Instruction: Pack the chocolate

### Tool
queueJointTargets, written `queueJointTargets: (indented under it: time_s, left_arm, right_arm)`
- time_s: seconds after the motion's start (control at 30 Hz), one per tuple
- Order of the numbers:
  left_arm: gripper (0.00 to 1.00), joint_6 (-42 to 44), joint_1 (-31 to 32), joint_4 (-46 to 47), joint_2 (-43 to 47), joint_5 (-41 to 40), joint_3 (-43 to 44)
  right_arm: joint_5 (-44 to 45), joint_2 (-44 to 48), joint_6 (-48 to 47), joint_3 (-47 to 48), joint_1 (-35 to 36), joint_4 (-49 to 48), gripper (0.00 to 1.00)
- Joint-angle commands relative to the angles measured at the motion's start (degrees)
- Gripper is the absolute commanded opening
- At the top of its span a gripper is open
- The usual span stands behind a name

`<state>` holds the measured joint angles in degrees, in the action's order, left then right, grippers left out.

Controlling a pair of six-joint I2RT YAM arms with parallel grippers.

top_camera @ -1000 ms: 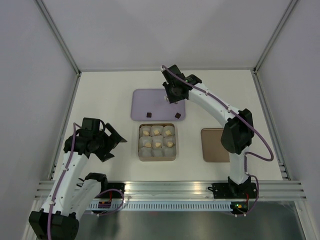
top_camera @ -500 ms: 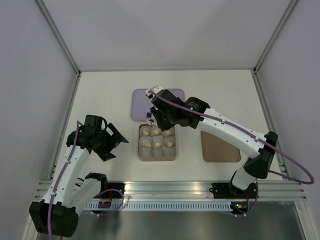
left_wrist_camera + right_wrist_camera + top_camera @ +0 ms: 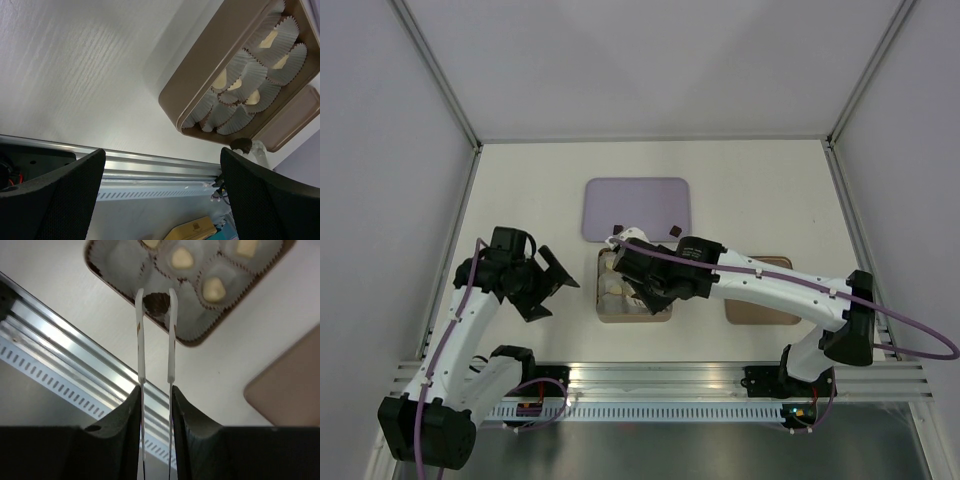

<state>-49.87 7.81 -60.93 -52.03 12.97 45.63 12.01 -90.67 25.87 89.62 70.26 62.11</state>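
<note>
Now | right gripper (image 3: 155, 390) clenching thin metal tongs (image 3: 140, 340) | dark brown chocolate square (image 3: 157, 304) pinched dead ahead, over tan square box (image 3: 116, 286) | left gripper (image 3: 162, 155) splayed, farther.

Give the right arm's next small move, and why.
Probably lower the tongs a touch, then ease the right gripper open. The dark chocolate pinched between their tips hangs over the edge row of the box, beside cups that hold cream pieces. It looks lined up but is not yet released.
</note>
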Motion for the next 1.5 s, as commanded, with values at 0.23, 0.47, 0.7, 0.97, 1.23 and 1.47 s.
queueJointTargets:
  time_s: [0.23,0.47,0.7,0.97,1.23,1.47]
  left_arm:
    - [1.00,1.97,0.45,-2.88,1.58,3.73,1.83]
    - [1.00,1.97,0.45,-4.20,2.37,3.73,2.19]
    - [1.00,2.14,0.45,-4.55,2.37,3.82,2.27]
    - [1.00,2.05,0.45,-4.73,2.11,3.73,2.98]
    - [1.00,0.56,0.45,-5.52,3.07,2.76,3.42]
    - [0.99,1.09,0.45,-6.75,3.51,2.41,3.86]
  right_arm:
    - [5.66,3.66,11.40,-2.43,-0.21,10.93,0.09]
    - [5.39,1.56,10.61,-2.26,-0.21,9.61,0.09]
    - [4.51,-0.73,10.17,-0.85,-0.21,8.82,0.09]
    - [4.51,-1.43,9.64,-1.38,-0.39,7.95,0.09]
    - [3.99,-2.58,9.03,-1.73,-1.35,6.27,0.09]
    - [3.46,-3.37,8.23,-1.56,-2.85,6.36,0.09]
